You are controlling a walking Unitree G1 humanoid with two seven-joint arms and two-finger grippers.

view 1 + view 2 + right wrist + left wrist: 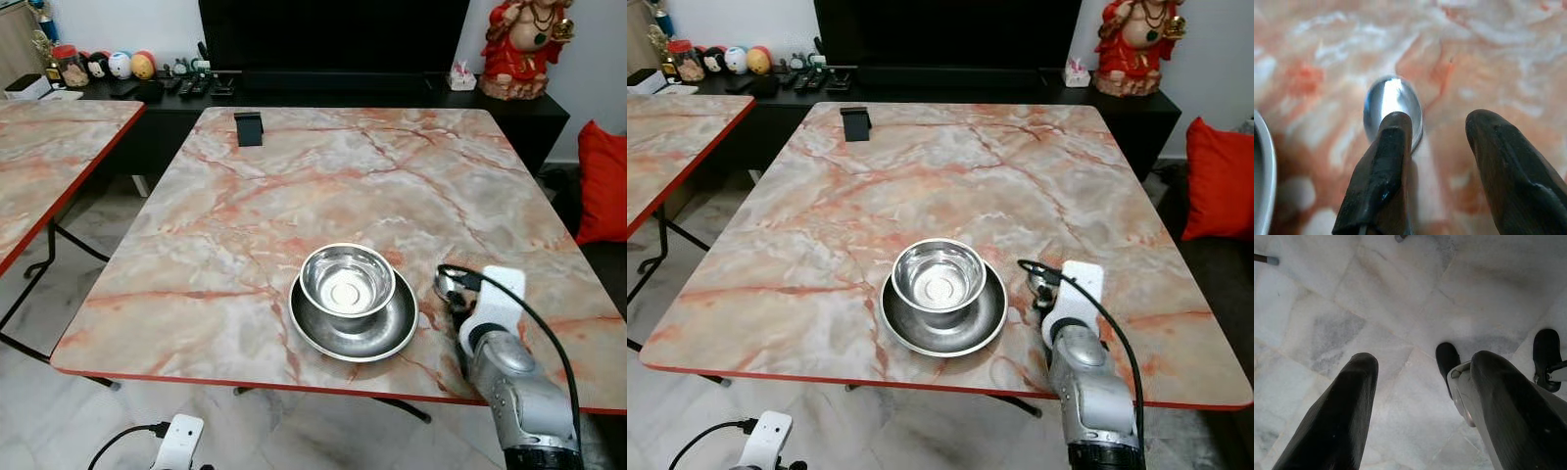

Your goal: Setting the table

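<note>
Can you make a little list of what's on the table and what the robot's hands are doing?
table: marble-look top with red edge
bowl: shiny steel, sits in the plate
plate: steel, near the front edge
spoon: on the table right of the plate
right gripper: open, fingers either side of the spoon
left gripper: open, hanging over the floor
black stand: far side of table

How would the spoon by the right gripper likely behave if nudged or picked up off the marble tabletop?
The spoon looks like polished metal, so probably stiff and slippery between the right gripper's fingers. It seems to lie flat on the smooth table, so a nudge would likely slide or spin it, not roll it. Its low profile may make pinching awkward.
</note>
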